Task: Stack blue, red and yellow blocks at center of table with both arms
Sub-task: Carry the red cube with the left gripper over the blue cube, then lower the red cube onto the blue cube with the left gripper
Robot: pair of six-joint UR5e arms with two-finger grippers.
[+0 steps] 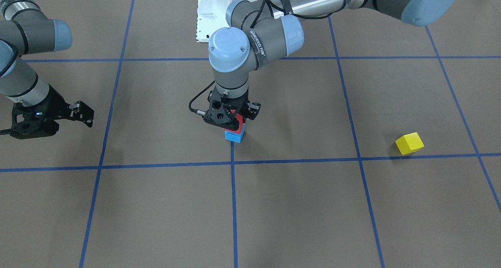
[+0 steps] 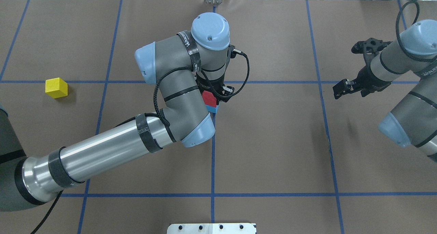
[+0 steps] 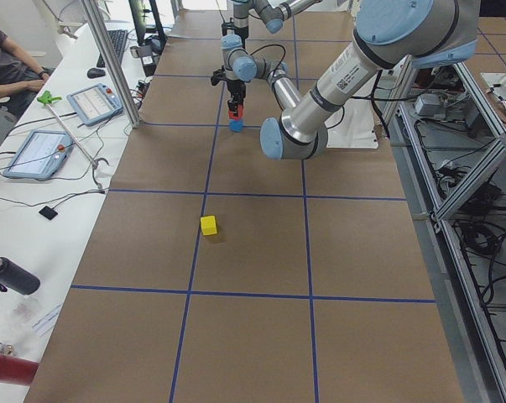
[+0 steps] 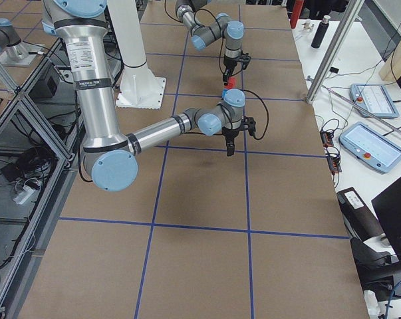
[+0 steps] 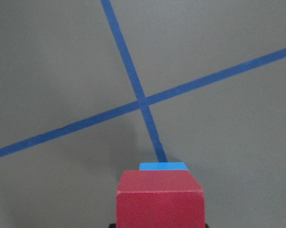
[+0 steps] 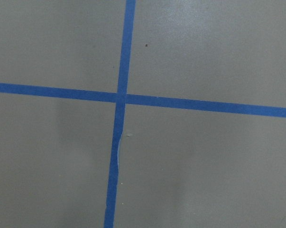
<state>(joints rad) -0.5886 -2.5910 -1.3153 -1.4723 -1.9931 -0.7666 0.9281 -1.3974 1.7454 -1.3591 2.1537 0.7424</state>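
Front-facing view: left end effector [image 1: 236,120] hangs straight down at mid-surface, fingers pinching the red block [image 1: 240,119]. The red block is held just above the blue block [image 1: 235,136]. The blue block rests on the brown surface [image 1: 297,205], astride a tape line [image 1: 233,205] and just robot-side of a tape crossing [image 1: 233,162]. Yellow block [image 1: 409,143] lies alone on the surface, well apart from the blue block toward the robot's left, turned corner-on. Right end effector [image 1: 87,114] hovers well apart from the blue block on the robot's right, gripping nothing; spread or pressed together, cannot tell. Overhead view: left arm [image 2: 102,152] covers most of the red and blue blocks, with one red face and a sliver of blue showing beneath the wrist. Left side view: red directly over blue, sides roughly flush, a gap still between the two; yellow block nearer the camera than the blue block. Right side view: right end effector points down at the surface, nearer the camera than the red block. Left wrist view: red block fills bottom centre, a strip of blue block beyond it, tape crossing farther on. Right wrist view: another tape crossing on the surface.
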